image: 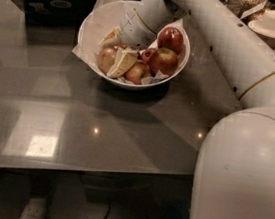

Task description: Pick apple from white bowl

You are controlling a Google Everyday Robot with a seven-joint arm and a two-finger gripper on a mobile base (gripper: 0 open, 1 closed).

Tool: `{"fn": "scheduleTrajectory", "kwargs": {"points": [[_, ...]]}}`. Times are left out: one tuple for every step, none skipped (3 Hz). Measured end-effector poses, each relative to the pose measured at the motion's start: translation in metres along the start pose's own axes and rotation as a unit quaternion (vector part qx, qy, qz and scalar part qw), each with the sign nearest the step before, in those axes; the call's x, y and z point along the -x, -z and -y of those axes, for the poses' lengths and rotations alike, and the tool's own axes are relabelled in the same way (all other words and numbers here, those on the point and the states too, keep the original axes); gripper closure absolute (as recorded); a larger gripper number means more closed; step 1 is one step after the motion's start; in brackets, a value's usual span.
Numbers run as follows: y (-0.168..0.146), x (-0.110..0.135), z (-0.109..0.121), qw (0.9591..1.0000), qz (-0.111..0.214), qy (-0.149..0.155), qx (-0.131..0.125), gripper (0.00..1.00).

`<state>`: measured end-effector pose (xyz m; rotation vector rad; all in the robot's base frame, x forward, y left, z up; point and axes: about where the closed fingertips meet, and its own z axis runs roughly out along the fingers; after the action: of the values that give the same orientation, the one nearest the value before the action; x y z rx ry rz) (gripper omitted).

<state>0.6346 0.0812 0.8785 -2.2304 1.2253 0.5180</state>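
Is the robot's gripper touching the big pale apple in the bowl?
Cannot tell. In the camera view the gripper is down in the white bowl and overlaps the apple with no gap showing, but contact isn't plain.

Tool (116, 51) sits inside white bowl (130, 85), red apples (164, 59) crowding beside it.

arm (227, 37): off-white tube, small dark screw dots, thin gold joint ring | shoulder (244, 176): broad white dome | gripper (111, 56): cream, near counter's (75, 123) far edge
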Motion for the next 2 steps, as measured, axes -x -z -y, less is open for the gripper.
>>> {"fn": "scheduleTrajectory", "kwargs": {"points": [[0.0000, 0.0000, 0.0000, 1.0000, 0.000, 0.000, 0.000, 0.74], [0.0000, 0.0001, 0.0000, 1.0000, 0.000, 0.000, 0.000, 0.97]]}}
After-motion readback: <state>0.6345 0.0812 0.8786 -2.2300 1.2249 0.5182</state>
